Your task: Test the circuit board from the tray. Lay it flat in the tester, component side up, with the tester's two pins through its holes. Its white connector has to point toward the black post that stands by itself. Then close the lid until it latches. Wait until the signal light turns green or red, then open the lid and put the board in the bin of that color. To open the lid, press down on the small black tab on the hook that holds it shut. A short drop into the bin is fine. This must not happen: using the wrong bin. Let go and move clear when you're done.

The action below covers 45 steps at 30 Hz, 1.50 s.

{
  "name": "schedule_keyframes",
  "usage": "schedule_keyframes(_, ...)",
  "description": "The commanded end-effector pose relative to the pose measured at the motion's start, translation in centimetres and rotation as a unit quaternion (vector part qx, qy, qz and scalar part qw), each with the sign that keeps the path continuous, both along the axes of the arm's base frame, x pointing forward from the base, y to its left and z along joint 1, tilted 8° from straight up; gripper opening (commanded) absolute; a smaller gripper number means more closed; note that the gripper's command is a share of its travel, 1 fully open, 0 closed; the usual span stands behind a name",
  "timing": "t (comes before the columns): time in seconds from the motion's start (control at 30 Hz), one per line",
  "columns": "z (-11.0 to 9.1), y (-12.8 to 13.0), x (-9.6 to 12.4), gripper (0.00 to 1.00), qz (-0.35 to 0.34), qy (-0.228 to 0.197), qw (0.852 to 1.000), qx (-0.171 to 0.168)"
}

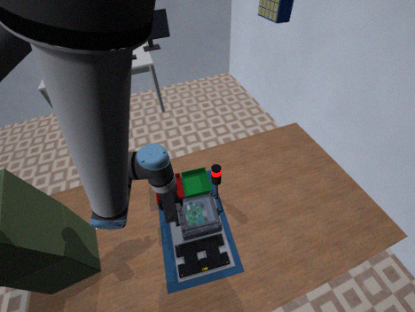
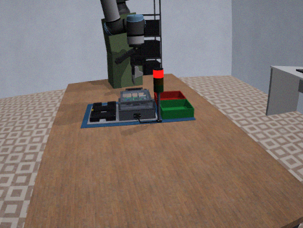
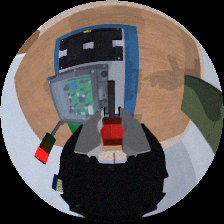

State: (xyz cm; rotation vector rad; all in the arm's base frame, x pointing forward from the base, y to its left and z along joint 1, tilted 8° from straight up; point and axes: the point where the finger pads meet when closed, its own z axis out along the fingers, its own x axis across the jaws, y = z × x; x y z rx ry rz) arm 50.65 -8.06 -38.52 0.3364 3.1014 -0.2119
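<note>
The circuit board (image 1: 195, 214) (image 2: 136, 98) (image 3: 81, 95) lies inside the grey tester (image 1: 201, 231) (image 2: 136, 114) (image 3: 103, 92), green face visible through the clear lid (image 1: 213, 208) (image 2: 146, 105) (image 3: 59, 100), which is down over it. The signal light (image 1: 216, 173) (image 2: 158, 74) (image 3: 42, 154) glows red on its thin pole, near the tester's near right corner as the exterior view shows it.

The fingers (image 1: 177, 222) (image 2: 136, 80) are released, with a narrow gap between their tips and nothing held. They point down above the far side of the tester; from these angles I cannot tell how they line up with the hook's tab.

Left of the tester in the exterior view is the black tray (image 1: 188, 263) (image 2: 103, 116) (image 3: 75, 52), holding no board. To the right are two bins: the green bin (image 1: 196, 183) (image 2: 176, 113) (image 3: 74, 128) on the near side, the red bin (image 1: 179, 186) (image 2: 171, 94) (image 3: 112, 132) behind it. The blue mat (image 1: 238, 266) (image 2: 85, 121) (image 3: 131, 60) lies under this equipment, on the wooden surface (image 1: 310, 199) (image 2: 145, 162) (image 3: 160, 50).
</note>
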Motion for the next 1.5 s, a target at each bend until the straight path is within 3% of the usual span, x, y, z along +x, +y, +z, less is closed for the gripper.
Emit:
schedule_keyframes(0.0, 0.0, 0.0, 0.0, 0.15, 0.0, 0.0, 1.0, 0.0)
schedule_keyframes(1.47, -1.4, -0.7, 0.0, 0.15, 0.0, 0.0, 1.0, 0.0)
